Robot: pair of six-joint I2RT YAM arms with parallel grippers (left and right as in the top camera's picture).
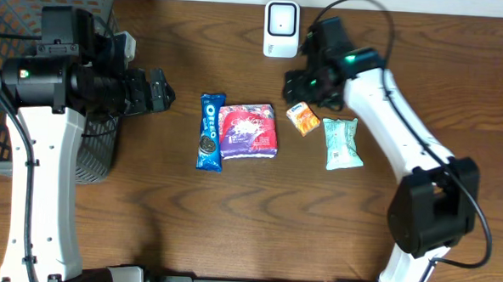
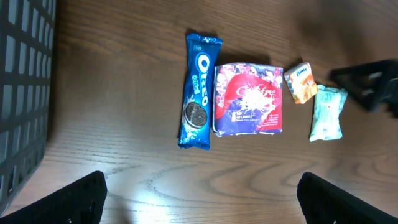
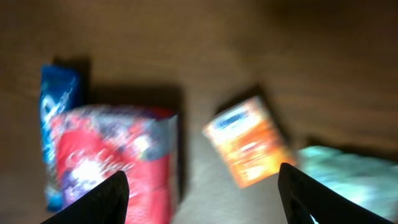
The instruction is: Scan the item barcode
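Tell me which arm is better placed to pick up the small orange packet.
Right arm, probably: its open jaws hang just above the orange packet, while the left arm is beside the basket, farther away.

Wooden table (image 1: pixel 188 223): Oreo pack (image 1: pixel 210 131) touching red-purple packet (image 1: pixel 248 131), orange packet (image 1: pixel 303 119), green pouch (image 1: pixel 341 143); white scanner (image 1: pixel 281 27) behind.

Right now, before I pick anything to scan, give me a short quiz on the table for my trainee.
1. True or false: the right fingers hold the orange packet.
2. Which item lies nearest the basket? A green pouch; B cookie pack; C orange packet.
3. How many packaged items lie on the table?
Key: 1 false, they are spread open above it; 2 B; 3 four.
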